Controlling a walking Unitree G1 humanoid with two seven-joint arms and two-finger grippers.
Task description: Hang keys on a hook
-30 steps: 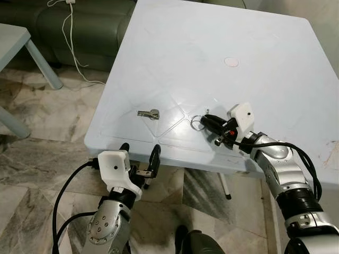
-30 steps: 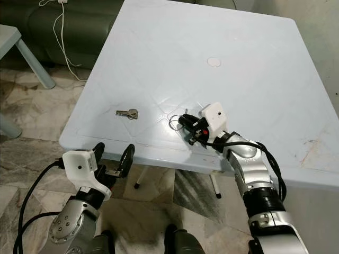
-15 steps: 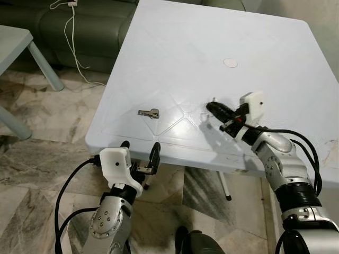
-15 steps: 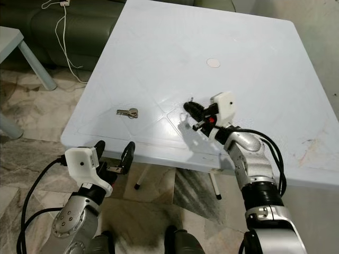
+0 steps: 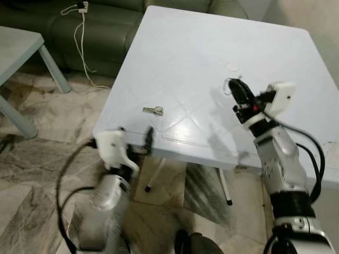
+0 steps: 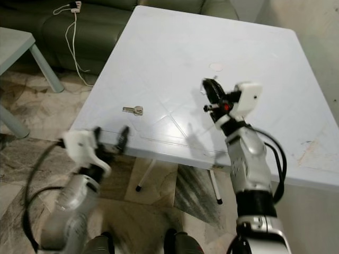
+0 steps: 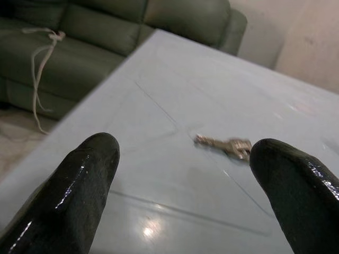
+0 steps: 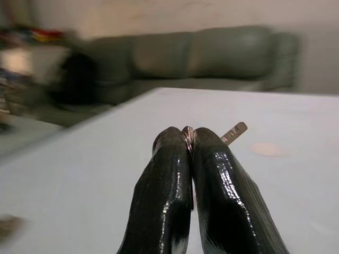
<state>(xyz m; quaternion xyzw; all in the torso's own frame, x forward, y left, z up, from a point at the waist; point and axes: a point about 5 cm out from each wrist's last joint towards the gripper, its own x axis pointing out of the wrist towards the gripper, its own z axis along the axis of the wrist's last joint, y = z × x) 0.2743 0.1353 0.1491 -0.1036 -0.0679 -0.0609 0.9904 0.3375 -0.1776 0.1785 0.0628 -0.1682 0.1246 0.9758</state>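
My right gripper (image 5: 237, 90) hangs in the air above the pale blue table (image 5: 180, 47), shut on a bunch of keys; one key blade (image 8: 234, 132) sticks out past the closed fingertips (image 8: 204, 138). A single silver key (image 5: 153, 110) lies flat on the table near the front left; it also lies between the fingers in the left wrist view (image 7: 225, 144). My left gripper (image 5: 135, 138) is low at the table's front edge, open, with nothing between its fingers (image 7: 79, 180). That arm is blurred.
A green sofa (image 5: 106, 21) stands behind the table with a white cable (image 5: 83, 37) hanging over it. A second small table (image 5: 18, 47) stands at the left. The floor is marble tile (image 5: 37, 159). A round mark (image 5: 232, 66) sits on the tabletop.
My right gripper has risen off the tabletop with the keys and swung further over the table. The left arm has moved and is blurred. The camera view has shifted a little.
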